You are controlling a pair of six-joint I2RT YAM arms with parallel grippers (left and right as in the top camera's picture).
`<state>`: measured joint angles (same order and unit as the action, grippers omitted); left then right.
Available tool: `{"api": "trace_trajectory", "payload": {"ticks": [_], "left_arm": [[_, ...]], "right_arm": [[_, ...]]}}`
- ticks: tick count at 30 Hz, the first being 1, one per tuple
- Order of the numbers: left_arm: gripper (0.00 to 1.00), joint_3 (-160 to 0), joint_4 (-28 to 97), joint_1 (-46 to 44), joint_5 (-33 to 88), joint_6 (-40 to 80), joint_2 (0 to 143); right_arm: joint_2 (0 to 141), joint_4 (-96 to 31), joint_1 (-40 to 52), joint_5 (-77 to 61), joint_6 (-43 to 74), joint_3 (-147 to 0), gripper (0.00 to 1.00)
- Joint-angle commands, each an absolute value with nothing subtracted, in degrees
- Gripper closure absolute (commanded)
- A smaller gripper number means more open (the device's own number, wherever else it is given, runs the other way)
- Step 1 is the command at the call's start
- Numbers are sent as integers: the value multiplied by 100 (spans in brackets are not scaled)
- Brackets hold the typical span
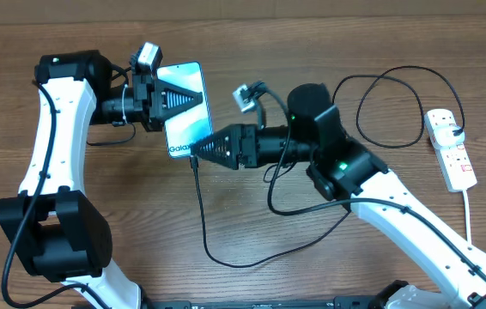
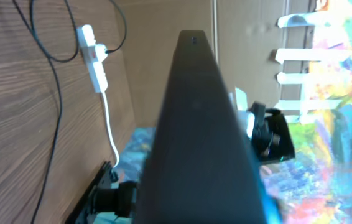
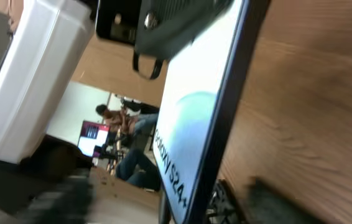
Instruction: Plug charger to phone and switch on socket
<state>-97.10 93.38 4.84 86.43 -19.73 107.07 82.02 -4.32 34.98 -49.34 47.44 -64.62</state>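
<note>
My left gripper is shut on the phone and holds it tilted above the table, its light blue screen facing up. In the left wrist view the phone's dark edge fills the middle. My right gripper is at the phone's lower end, open beside the tip of the charger. The charger's black cable hangs from there and loops over the table. The right wrist view shows the phone's screen with "S24+" text very close. The white socket lies at the far right, with red switches and a plug in it.
The black cable makes a wide loop beside the socket. The socket's white cord runs toward the front right edge. In the left wrist view the socket and its cord lie beyond the phone.
</note>
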Motion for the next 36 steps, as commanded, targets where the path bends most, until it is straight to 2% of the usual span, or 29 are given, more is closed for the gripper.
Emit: {"api": "trace_trajectory", "payload": {"ticks": [1,8,14,16,20,21,27,36], "left_arm": [[96,-9725,9262,438,8702,-2060,10676],[96,-9725,8925,451,8672,-2053,10676],[96,-9725,8908,447,8670,-2051,10676],[96,-9725,8947,445,8683,-2051,10676],[96,-9725,9054,443,8678,-2051,10676],[96,-9725,9087,443,8678,-2051,10676],[96,-9725,9297,366,8667,-2053,10676],[96,-9725,9264,97,8814,-2056,10676]], "right_arm": [[8138,-602,3485,-5240,4501,-6587,0],[8138,-1815,3400,-5961,3470,-6587,0],[8138,-2161,3411,-6012,3284,-6587,0],[8138,-2104,3411,-6012,3291,-6587,6],[8138,-1861,3411,-6014,3301,-6587,32],[8138,-1800,3411,-6014,3319,-6587,35],[8138,-1448,3411,-6007,3623,-6587,36],[8138,-1376,3413,-6010,3774,-6587,53]]}}
